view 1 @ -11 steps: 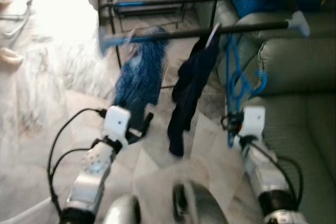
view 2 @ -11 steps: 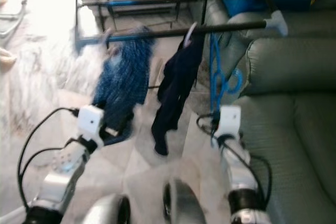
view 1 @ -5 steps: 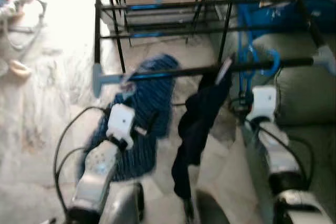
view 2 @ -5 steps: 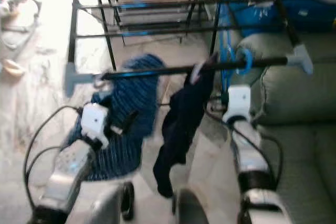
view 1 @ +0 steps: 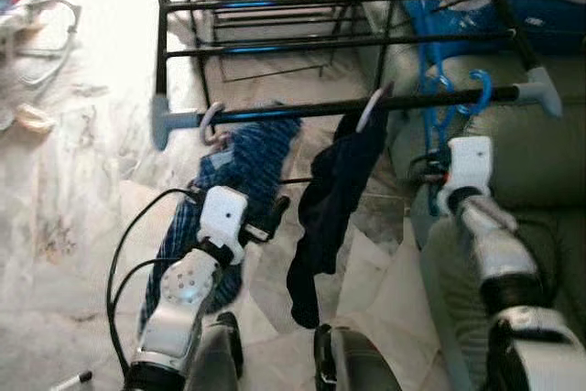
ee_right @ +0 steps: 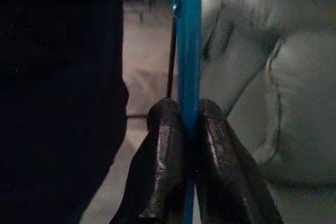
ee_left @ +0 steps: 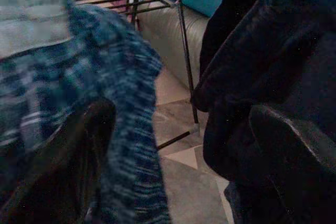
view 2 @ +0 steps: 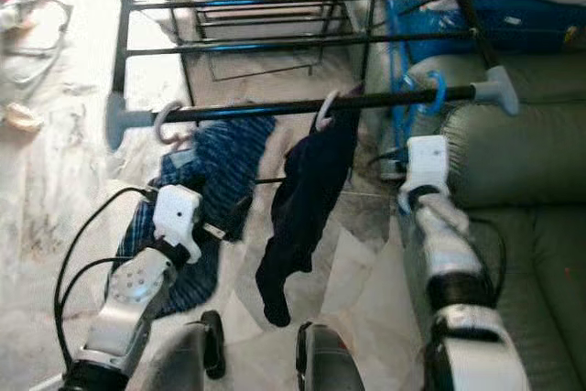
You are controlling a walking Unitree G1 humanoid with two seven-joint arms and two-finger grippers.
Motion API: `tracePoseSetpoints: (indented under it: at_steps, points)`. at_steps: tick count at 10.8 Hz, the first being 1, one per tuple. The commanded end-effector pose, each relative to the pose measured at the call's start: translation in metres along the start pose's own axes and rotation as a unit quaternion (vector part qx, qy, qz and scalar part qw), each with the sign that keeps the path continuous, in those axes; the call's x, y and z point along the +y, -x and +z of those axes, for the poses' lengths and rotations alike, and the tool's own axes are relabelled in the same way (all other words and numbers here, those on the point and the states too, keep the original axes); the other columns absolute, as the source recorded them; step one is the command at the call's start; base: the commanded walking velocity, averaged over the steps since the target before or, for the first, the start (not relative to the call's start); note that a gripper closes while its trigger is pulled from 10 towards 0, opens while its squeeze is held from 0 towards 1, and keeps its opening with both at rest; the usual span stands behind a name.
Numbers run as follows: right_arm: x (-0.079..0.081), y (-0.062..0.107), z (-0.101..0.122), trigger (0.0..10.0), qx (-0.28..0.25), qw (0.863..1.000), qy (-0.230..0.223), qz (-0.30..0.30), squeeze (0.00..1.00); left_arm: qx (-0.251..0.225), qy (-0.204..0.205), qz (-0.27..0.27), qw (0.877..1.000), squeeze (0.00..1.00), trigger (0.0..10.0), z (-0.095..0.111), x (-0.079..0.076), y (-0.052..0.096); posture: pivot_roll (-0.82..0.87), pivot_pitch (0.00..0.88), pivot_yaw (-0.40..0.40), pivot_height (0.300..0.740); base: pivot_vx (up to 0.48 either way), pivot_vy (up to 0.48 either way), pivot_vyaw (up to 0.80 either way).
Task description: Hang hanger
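Right pincer (ee_right: 190, 124) clamped tight on my blue hanger (ee_right: 188, 51) | its hook (view 1: 480, 91) sits over the rack's front rail (view 1: 366, 104) (beside the dark garment (view 1: 334, 190)) | check it's seated, then release gently.

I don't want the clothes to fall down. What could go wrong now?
1. The right claw is shut on the blue hanger, whose hook sits near the end of the rail. A sideways tug might slide it off.
2. The dark garment hangs close beside that arm, so a move could knock it.
3. The left claw sits between the blue checked shirt and the dark garment and might snag one.
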State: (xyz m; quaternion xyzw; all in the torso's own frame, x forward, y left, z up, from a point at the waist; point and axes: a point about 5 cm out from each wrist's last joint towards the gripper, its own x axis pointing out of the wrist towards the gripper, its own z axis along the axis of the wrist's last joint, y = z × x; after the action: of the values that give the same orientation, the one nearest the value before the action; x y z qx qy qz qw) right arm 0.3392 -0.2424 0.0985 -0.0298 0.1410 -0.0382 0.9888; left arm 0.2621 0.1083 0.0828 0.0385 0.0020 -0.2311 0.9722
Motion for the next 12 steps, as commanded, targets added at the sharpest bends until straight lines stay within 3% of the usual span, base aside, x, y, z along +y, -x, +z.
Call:
tracePoseSetpoints:
  at_steps: [1,6,7,9,12]
  points:
    - [-0.006,0.000,-0.008,10.0,0.036,0.999,-0.032,-0.008,0.00,0.013,-0.002,0.007,1.000,0.00,10.0,-0.005,0.001,0.003,0.00,0.211,-0.055,0.740,0.000,0.000,0.00]
    - [-0.006,0.009,-0.044,10.0,0.130,0.989,-0.069,0.015,0.00,0.021,-0.003,0.008,1.000,0.00,10.0,-0.007,-0.002,0.005,0.00,0.218,-0.065,0.740,0.000,0.000,0.00]
    - [-0.009,0.010,-0.045,10.0,0.126,0.989,-0.076,0.014,1.00,0.023,-0.004,0.008,1.000,0.00,10.0,-0.008,-0.002,0.004,0.00,0.218,-0.065,0.740,0.000,0.000,0.00]
    - [-0.016,0.014,-0.035,10.0,0.069,0.997,-0.027,-0.002,1.00,0.024,-0.009,0.010,1.000,0.00,10.0,-0.008,-0.003,0.006,0.00,0.219,-0.064,0.740,0.000,0.000,0.00]
    - [-0.019,0.032,-0.039,10.0,0.002,0.999,-0.011,-0.042,1.00,0.029,-0.032,0.065,0.997,0.00,10.0,-0.013,0.006,0.020,-0.01,0.223,-0.060,0.740,0.000,0.000,0.00]
